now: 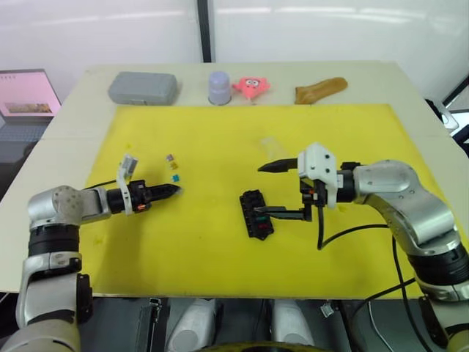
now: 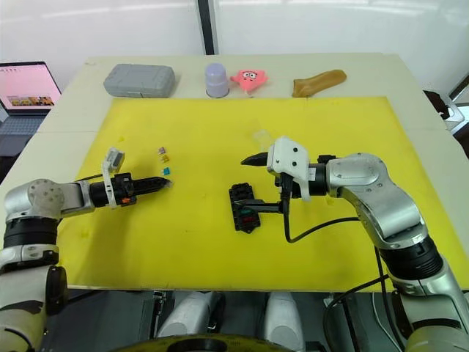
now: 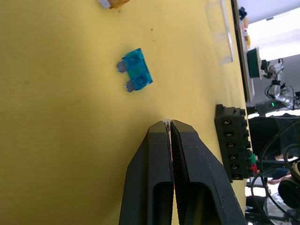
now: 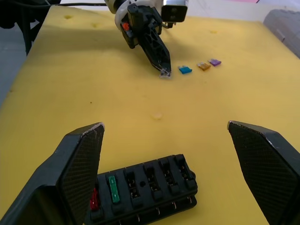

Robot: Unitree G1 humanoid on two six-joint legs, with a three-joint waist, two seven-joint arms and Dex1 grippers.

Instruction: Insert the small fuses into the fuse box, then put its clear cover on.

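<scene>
A black fuse box (image 1: 256, 214) lay near the centre of the yellow mat (image 1: 220, 139), with a green fuse (image 4: 112, 195) and a red fuse (image 4: 93, 200) already seated at one end and its other slots empty. The right gripper (image 4: 164, 173) hung over the box with its fingers spread wide and nothing between them. At about nine o'clock from the box, the left gripper (image 3: 169, 125) was pinched tight, a tiny pale sliver, seemingly a clear or white fuse, caught at its very tips. Just beside those tips lay a teal fuse (image 3: 134, 71), with a tan fuse (image 4: 203, 66) and a purple fuse (image 4: 214, 62) a little farther on, all loose on the mat. The clear cover (image 3: 220, 31) rested flat at roughly one o'clock from the box. The fuses appeared feather-light, stiff and slick, likely to skid or flip unless pinched across the plastic head with the blades left free. The cover looked thin and rigid, best gripped by its long edges.
</scene>
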